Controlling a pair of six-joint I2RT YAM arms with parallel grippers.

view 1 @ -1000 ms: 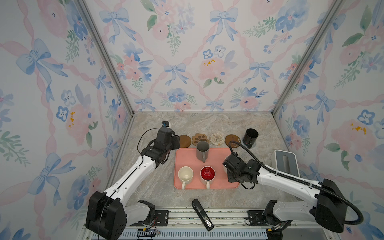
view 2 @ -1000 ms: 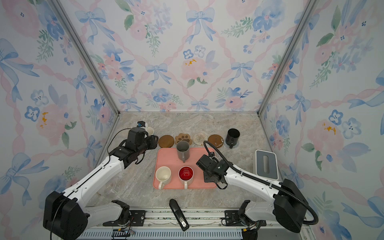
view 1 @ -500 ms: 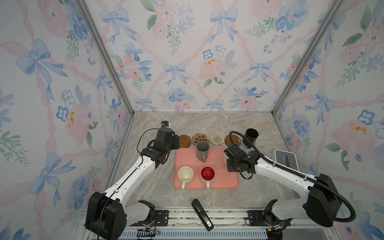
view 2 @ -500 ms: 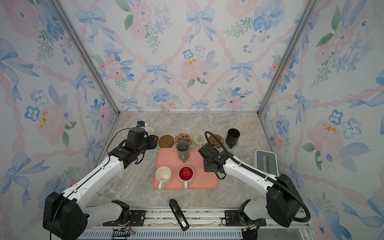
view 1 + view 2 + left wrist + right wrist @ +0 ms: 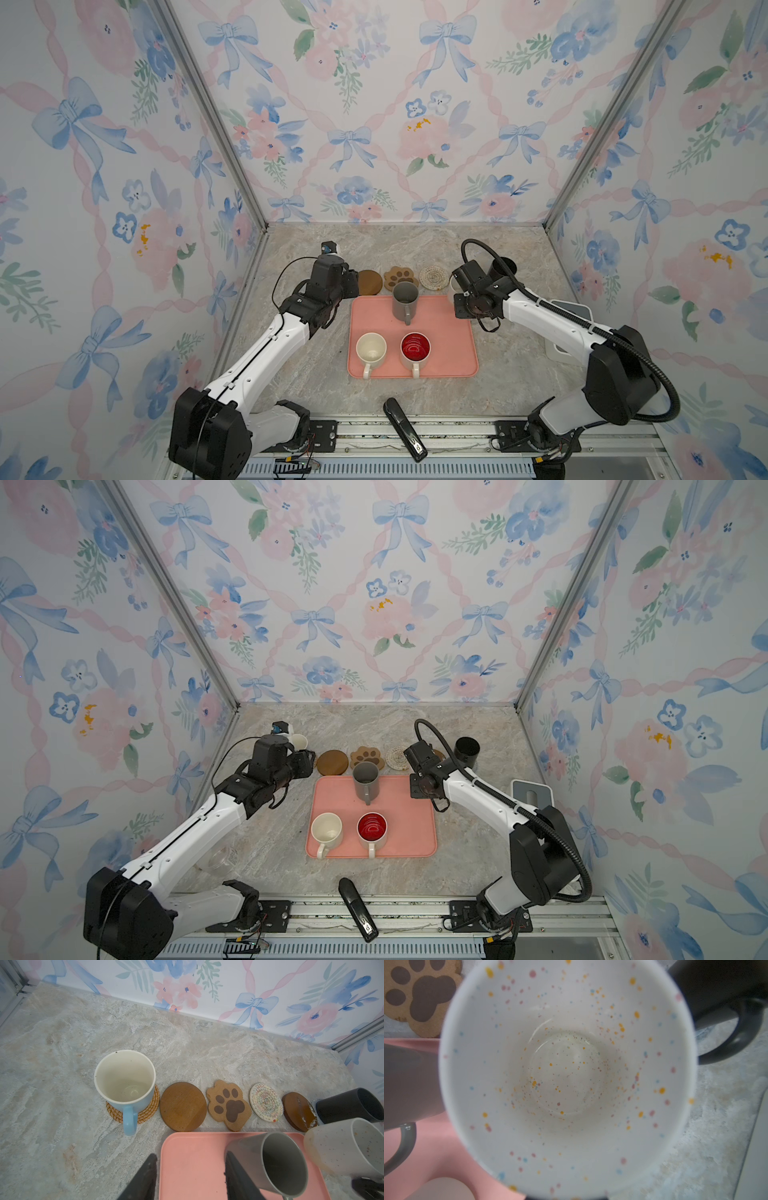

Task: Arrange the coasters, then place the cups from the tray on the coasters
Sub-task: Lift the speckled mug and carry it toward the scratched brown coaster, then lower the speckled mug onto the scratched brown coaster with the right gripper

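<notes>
Speckled mug (image 5: pixel 342 1147): the left wrist view has it far out to the side of the left pincer (image 5: pixel 190 1155), past the grey mug (image 5: pixel 278 1161). It sits over the tray (image 5: pixel 187 1188) corner nearest the worn brown round coaster (image 5: pixel 298 1111) and the black mug (image 5: pixel 351 1105). A dark tip of the right pincer (image 5: pixel 366 1187) shows at the mug's near side. I read that pincer as clenched on the mug; the exact contact spot is hidden. Left pincer released, fingers (image 5: pixel 145 1178) spread with nothing between, over the tray edge. Ahead of it the light blue mug (image 5: pixel 124 1084) already sits on the rattan coaster (image 5: pixel 149 1109). Beyond that come the plain brown round (image 5: pixel 182 1106), paw-print coaster (image 5: pixel 228 1103) and crochet round (image 5: pixel 267 1102), all bare. Right wrist view: looks straight down into the speckled bowl, so the mug is directly below the right pincer. Cannot tell whether its base touches anything. Top views: in both, the right arm's wrist covers the mug. Cream mug (image 5: pixel 371 351) and red-lined mug (image 5: pixel 414 347) wait on the tray, well behind both pincers. Handling, judged: glazed ceramic, rigid, fairly heavy, slick, chips on a knock. Take it by the handle or by the wall over the rim and keep it upright. Lower it gently and centred, since thin coasters may skid on the surface (image 5: pixel 62 1064).
</notes>
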